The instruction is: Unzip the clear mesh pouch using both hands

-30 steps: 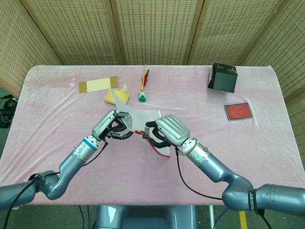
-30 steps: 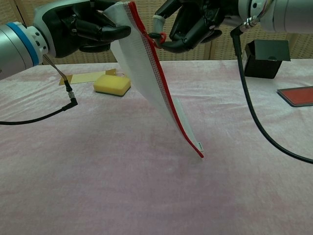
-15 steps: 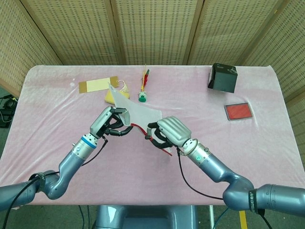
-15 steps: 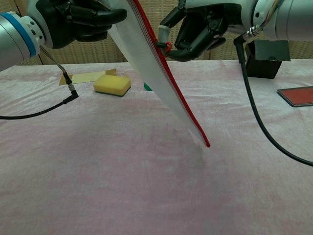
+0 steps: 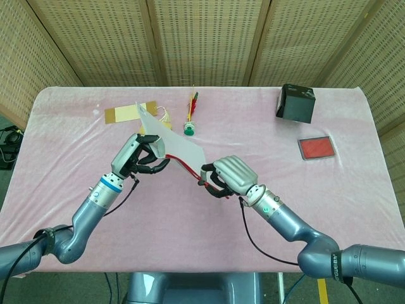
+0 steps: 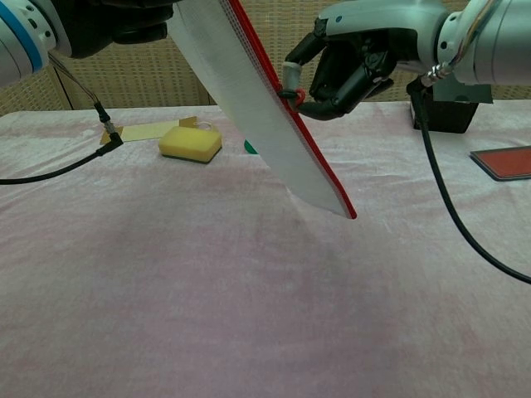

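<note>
The left hand (image 5: 138, 155) has its fingers curled around the upper end of the clear mesh pouch (image 6: 265, 124), holding it up off the tabletop (image 5: 76, 152); in the chest view only the dark underside of this hand (image 6: 116, 21) shows at the top edge. Beyond the left hand lie a yellow sponge (image 6: 190, 143) and a tan card (image 5: 130, 113), both flat on the pink cloth. From the left hand the pouch slopes down and toward the right hand, its red zipper edge (image 6: 286, 116) facing that hand and its lower corner hanging clear above the tabletop. Just past the pouch, between the two hands and farther back, a small green-capped object (image 5: 188, 129) sits with a thin red and yellow stick behind it. The right hand (image 5: 229, 177) pinches the red zipper pull (image 6: 292, 93) between thumb and fingertip, the other fingers curled in. Well beyond the right hand stand a black box (image 5: 296, 103) and a red pad (image 5: 316, 148).
</note>
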`<state>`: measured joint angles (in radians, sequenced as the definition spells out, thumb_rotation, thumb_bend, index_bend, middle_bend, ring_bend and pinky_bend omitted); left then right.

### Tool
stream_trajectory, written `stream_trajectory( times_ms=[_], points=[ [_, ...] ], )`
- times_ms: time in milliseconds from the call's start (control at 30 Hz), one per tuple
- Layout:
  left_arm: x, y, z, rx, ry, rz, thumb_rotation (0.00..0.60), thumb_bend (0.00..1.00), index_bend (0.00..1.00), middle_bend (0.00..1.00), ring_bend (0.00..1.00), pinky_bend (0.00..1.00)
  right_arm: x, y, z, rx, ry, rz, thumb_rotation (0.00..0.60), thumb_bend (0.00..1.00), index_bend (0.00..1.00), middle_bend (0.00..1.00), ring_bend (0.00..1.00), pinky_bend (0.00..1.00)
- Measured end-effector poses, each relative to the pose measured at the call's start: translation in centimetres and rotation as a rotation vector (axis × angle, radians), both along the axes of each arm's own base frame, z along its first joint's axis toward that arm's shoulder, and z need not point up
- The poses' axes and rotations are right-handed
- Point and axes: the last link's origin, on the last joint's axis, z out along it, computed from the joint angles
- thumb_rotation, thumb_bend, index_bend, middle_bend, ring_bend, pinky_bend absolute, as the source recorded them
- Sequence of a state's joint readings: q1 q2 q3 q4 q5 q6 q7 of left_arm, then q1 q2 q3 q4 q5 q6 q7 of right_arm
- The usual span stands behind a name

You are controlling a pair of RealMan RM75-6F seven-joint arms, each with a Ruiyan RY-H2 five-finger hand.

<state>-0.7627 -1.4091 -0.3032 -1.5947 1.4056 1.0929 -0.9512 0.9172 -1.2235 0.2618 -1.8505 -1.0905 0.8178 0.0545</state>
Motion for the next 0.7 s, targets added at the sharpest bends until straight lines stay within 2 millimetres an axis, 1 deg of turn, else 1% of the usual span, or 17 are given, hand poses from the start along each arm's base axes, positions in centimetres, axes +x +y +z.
stream_trajectory(
  times_ms=[200, 367, 533, 700],
  points=[
    [-0.5, 0.0, 0.9, 0.018, -0.024, 0.012, 0.6, 0.76, 0.93, 1.0, 0.9, 1.0, -1.1, -0.2, -0.3, 0.001, 0.032, -0.02, 0.6, 0.7, 0.83, 0.98, 0.98, 1.0],
    [-0.8, 0.1, 1.9, 0.036, -0.039, 0.017, 0.6, 0.76, 0.93, 1.0, 0.9, 1.0, -2.5, -0.5, -0.6, 0.009, 0.077, -0.045, 0.6, 0.7, 0.83, 0.98, 0.98, 1.0],
    [-1.0, 0.4, 3.4, 0.06, -0.053, 0.024, 0.6, 0.76, 0.93, 1.0, 0.9, 1.0, -4.4, -0.7, -1.0, 0.018, 0.141, -0.082, 0.6, 0.7, 0.83, 0.98, 0.98, 1.0],
    [-0.9, 0.9, 4.7, 0.077, -0.061, 0.03, 0.6, 0.76, 0.93, 1.0, 0.9, 1.0, -5.6, -0.9, -1.1, 0.027, 0.175, -0.108, 0.6, 0.7, 0.83, 0.98, 0.98, 1.0]
  ],
)
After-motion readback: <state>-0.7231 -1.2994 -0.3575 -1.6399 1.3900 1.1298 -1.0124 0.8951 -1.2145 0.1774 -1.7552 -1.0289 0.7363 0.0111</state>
